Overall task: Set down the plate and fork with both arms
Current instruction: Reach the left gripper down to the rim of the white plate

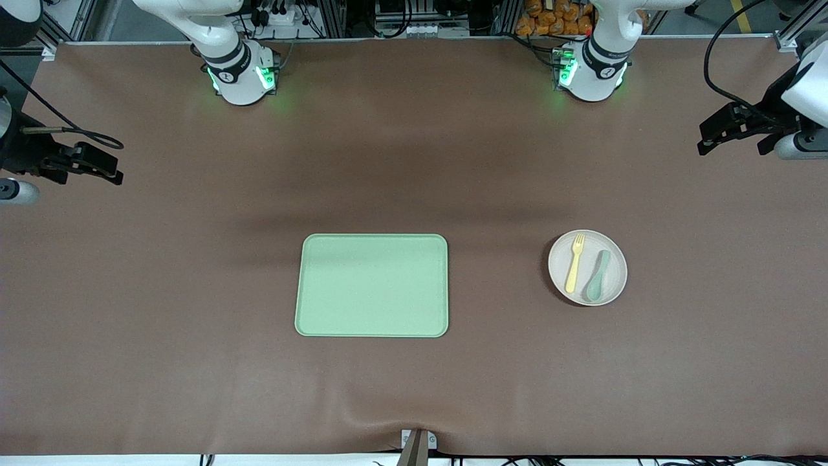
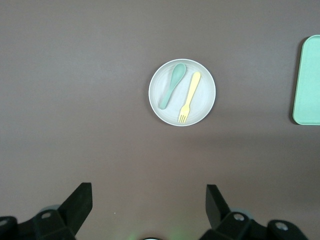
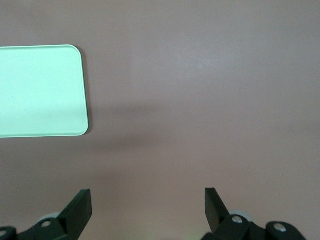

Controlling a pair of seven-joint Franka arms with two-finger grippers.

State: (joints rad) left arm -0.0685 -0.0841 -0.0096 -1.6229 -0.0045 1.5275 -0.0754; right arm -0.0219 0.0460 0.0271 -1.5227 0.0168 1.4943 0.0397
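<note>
The plate (image 1: 587, 267) lies on the counter (image 1: 414, 162) toward the left arm's end, well apart from the tray (image 1: 372, 285); fork (image 1: 574, 262) and spoon (image 1: 597, 276) rest on it. Both left gripper (image 2: 149, 200) and right gripper (image 3: 148, 202) hang high, jaws released. The fork could be confused with the spoon, or slid off if the plate is tilted

Front camera: I am looking down from high across the table (image 1: 129, 291), facing both bases, with the whole surface in frame.

Left wrist camera: I am looking straight down from well above, past spread fingers (image 2: 80, 202); the plate (image 2: 206, 102) is lying ahead of them, between their lines.

Right wrist camera: I am looking down likewise; the tray (image 3: 40, 90) is lying ahead of one fingertip (image 3: 82, 205).

Shared: the front and left wrist views are both showing the plate; all three are showing the tray.
</note>
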